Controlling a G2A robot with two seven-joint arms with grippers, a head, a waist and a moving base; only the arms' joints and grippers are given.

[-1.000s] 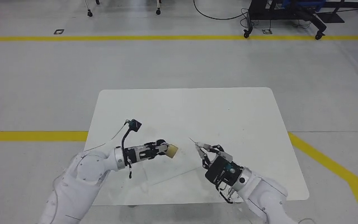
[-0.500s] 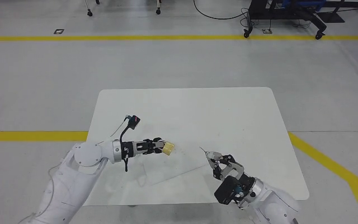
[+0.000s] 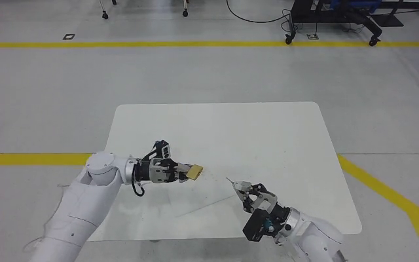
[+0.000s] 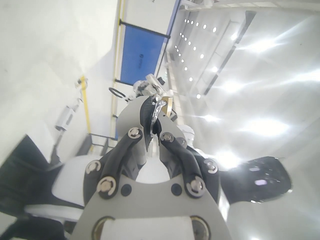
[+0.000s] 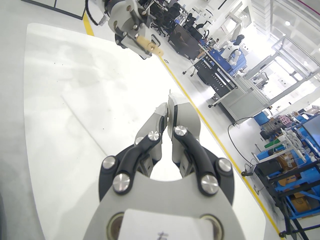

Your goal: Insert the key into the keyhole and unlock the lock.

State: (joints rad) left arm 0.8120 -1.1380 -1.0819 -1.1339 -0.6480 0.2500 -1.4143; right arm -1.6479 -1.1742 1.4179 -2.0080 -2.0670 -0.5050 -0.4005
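A small brass padlock (image 3: 195,171) hangs above the white table (image 3: 262,131), left of centre. My left gripper (image 3: 184,171) is shut on its silver shackle (image 4: 158,108), and the brass body (image 4: 168,105) sticks out past the fingertips. To the right and nearer the front edge, my right gripper (image 3: 239,187) is shut on a thin silver key (image 3: 230,180) that points toward the padlock. In the right wrist view the key (image 5: 170,106) shows edge-on between the pads, with the padlock (image 5: 149,46) farther off in the other gripper. A gap separates key and lock.
The table's front edge (image 3: 216,237) runs just below both arms. A yellow floor line (image 3: 39,159) passes on either side of the table. Carts and wheeled stands (image 3: 334,19) stand far behind.
My right gripper drew back toward the front edge with the key, then shifted slightly left. The left arm swung up and turned at the wrist, while the padlock moved a little left.
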